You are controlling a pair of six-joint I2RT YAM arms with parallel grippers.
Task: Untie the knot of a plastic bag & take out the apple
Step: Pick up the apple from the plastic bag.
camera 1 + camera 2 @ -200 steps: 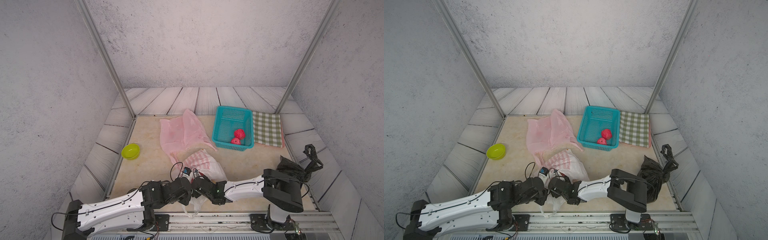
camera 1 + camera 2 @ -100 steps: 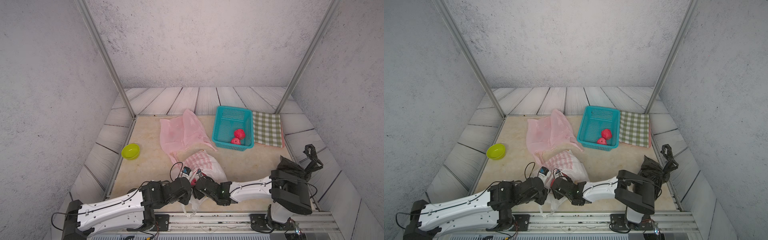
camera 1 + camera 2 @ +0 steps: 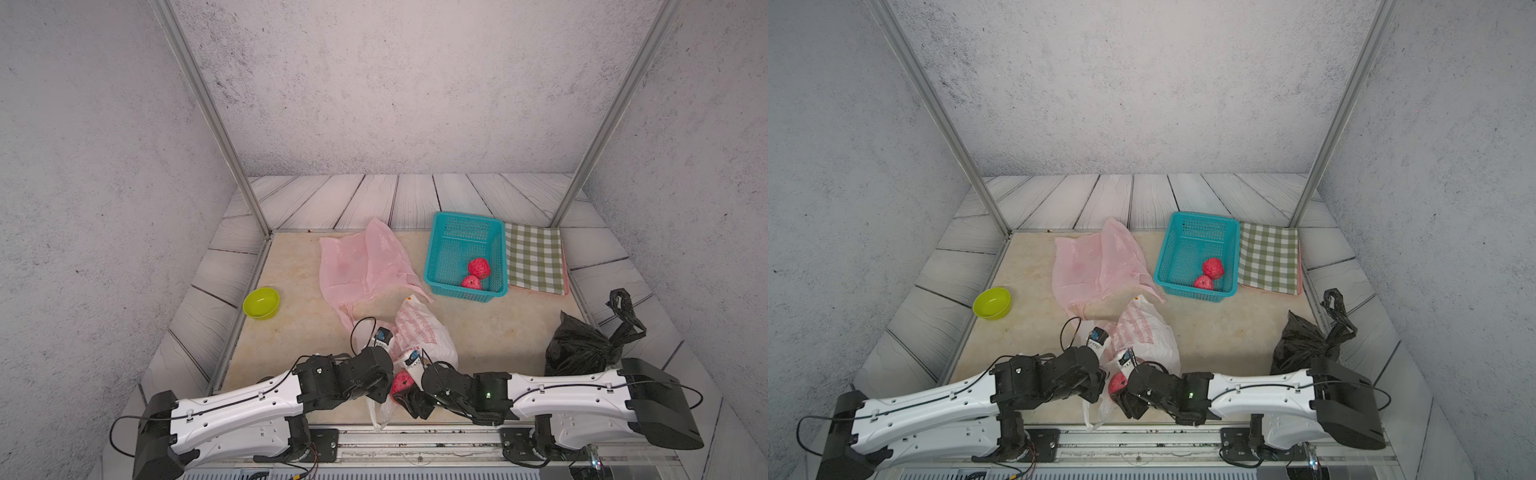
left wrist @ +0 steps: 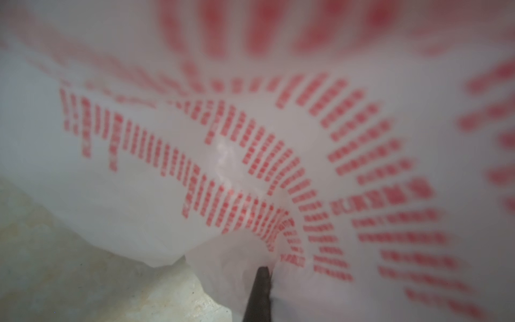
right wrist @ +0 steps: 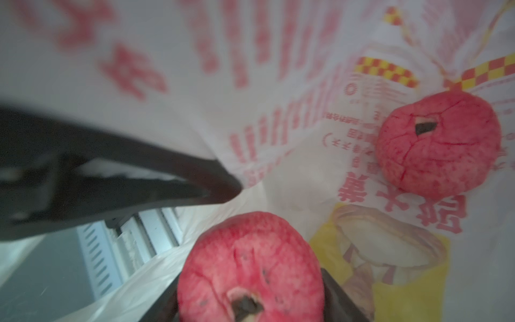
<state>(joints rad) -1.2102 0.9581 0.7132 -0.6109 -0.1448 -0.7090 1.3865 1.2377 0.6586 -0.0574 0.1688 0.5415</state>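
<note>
bag (image 3: 419, 332): thin glossy plastic film | apple (image 5: 248, 267): matt, cracked skin | basket (image 3: 464, 294): perforated plastic | cloth (image 3: 534, 257): woven

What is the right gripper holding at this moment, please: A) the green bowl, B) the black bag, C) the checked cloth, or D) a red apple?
D: in the right wrist view a red apple sits clamped between the fingers of the right gripper, at the mouth of the white printed bag.
</note>
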